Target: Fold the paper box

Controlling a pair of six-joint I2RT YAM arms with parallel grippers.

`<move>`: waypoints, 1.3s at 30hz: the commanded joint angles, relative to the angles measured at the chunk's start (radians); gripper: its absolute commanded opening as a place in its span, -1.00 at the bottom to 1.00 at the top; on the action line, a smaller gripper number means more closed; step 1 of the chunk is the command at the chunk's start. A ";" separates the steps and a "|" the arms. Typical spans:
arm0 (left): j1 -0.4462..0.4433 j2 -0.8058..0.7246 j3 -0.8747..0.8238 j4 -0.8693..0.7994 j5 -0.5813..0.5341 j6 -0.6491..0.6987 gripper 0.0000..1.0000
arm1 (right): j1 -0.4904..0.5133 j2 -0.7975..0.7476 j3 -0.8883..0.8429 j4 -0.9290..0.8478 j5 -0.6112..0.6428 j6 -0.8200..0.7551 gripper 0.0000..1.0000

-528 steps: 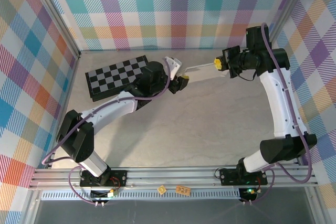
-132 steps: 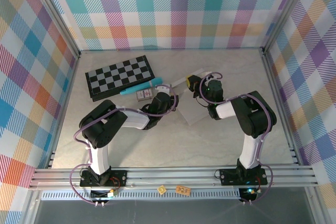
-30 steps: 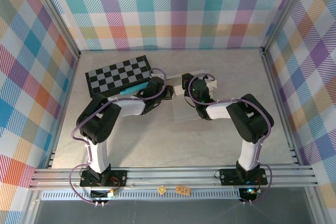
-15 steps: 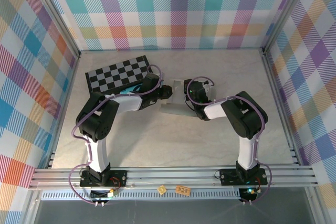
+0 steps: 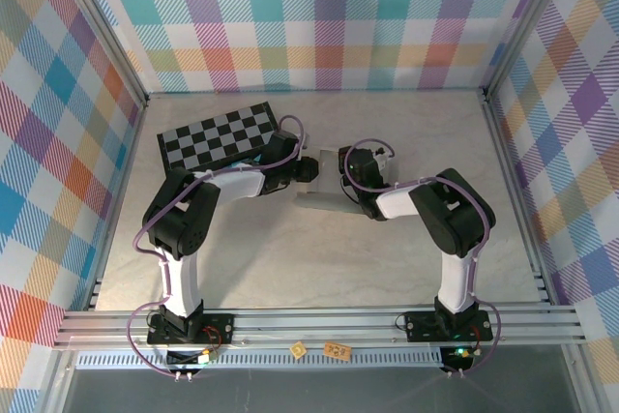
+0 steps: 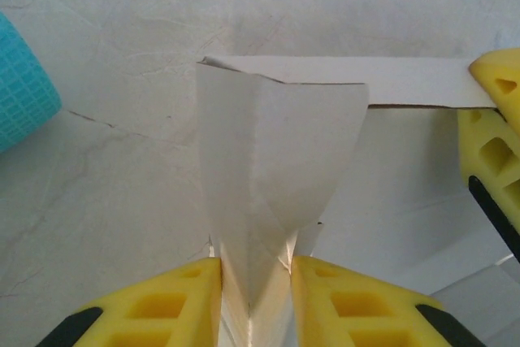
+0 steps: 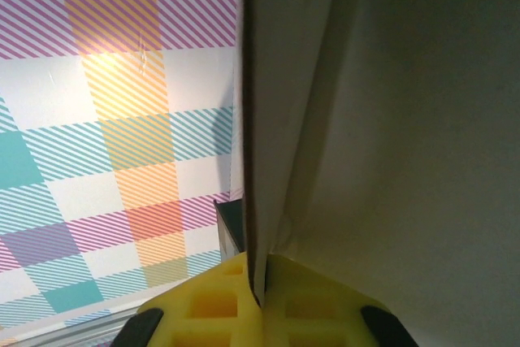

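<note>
So both arms meet mid-worktop [image 5: 290,249], just right of the checkerboard [image 5: 218,137]. The paper box [image 5: 324,195] lies between them, still mostly a creased sheet. Left pincer [image 6: 254,282] has its yellow pads either side of a folded-up flap, not yet pinching it. Right pincer [image 7: 258,294] is pressed tight on a card edge. Something teal [image 6: 24,91] sits beside it all

Paper box [image 5: 324,186] at overhead centre mostly hidden under both wrists, teal object [image 6: 23,87] cut off by the left-wrist view's left edge, perhaps a cylinder, right-wrist close-up card blurred, both grippers' finger rears off the bottom edge.
</note>
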State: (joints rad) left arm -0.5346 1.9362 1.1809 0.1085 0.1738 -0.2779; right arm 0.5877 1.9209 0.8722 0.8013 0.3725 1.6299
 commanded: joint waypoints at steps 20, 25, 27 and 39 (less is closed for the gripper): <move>-0.060 -0.071 -0.076 0.073 0.023 0.015 -0.88 | 0.049 -0.095 0.036 -0.108 -0.153 -0.048 -1.00; -0.074 -0.068 -0.092 0.069 0.003 0.002 -0.62 | 0.049 -0.102 0.034 -0.111 -0.161 -0.032 -1.00; -0.076 -0.050 -0.080 0.073 0.004 -0.004 -0.54 | 0.050 -0.106 0.031 -0.111 -0.167 -0.030 -1.00; -0.107 0.009 -0.006 -0.020 -0.120 0.000 -0.88 | 0.052 -0.134 0.031 -0.122 -0.155 -0.028 -1.00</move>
State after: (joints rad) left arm -0.6003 1.9076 1.1362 0.0963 0.0631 -0.2951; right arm 0.5961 1.8236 0.8810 0.6693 0.3267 1.6070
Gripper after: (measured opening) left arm 0.076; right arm 0.055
